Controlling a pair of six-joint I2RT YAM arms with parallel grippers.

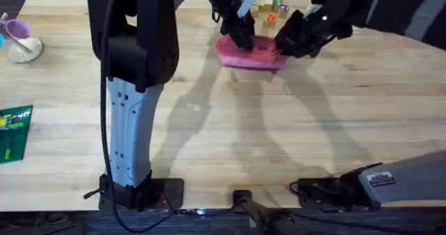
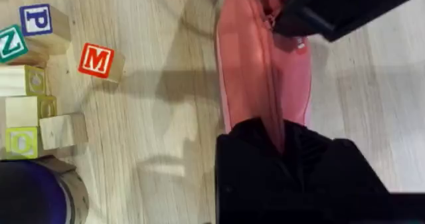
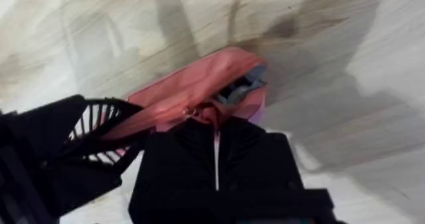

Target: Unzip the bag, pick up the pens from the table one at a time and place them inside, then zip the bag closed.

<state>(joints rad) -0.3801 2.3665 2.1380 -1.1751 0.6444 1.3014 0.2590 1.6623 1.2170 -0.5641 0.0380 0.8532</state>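
The pink bag (image 1: 254, 54) lies on the table (image 1: 209, 123) at the far middle, with both grippers on it. My left gripper (image 1: 242, 40) is shut on the bag's left end; in the left wrist view its black fingers (image 2: 252, 144) pinch the fabric around the zipper line of the bag (image 2: 259, 71). My right gripper (image 1: 286, 47) is shut on the right end. In the right wrist view the bag (image 3: 192, 84) gapes slightly by my right gripper (image 3: 216, 127), with something grey-blue showing inside. The pens are out of view.
Lettered wooden blocks (image 1: 272, 8) sit just behind the bag, also spread beside it as blocks (image 2: 96, 61) in the left wrist view. A bowl with a spoon (image 1: 24, 48) and a purple cup (image 1: 17, 29) stand far left. A green board (image 1: 14, 130) lies at the left edge.
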